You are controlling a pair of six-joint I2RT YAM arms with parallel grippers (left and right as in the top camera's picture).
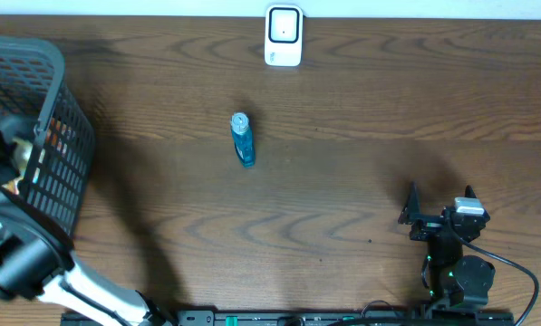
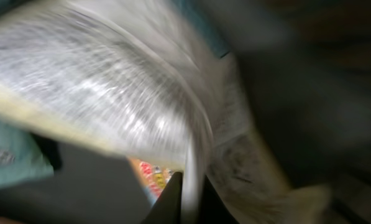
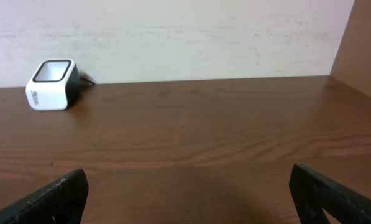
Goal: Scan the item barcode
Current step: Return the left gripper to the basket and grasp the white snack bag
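Overhead: left arm (image 1: pixel 34 263) dips into basket (image 1: pixel 66 109) at 9 o'clock. Scanner (image 1: pixel 283 36) at 12. Bottle (image 1: pixel 242 139) lies mid-table. Right gripper (image 1: pixel 440 196) at 5, jaws wide, empty.

Left wrist: blurred. Left gripper (image 2: pixel 186 193) closed, seemingly pinching crinkly packet (image 2: pixel 110 93) inside basket. Step: pick-up. Next: lift clear, turn barcode toward scanner.

Right wrist: bare wood table (image 3: pixel 197 137), pale wall (image 3: pixel 173 31) behind.

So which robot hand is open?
The right hand, at the front right of the table: its fingers stand wide apart. The left hand, inside the basket, is pinched shut.
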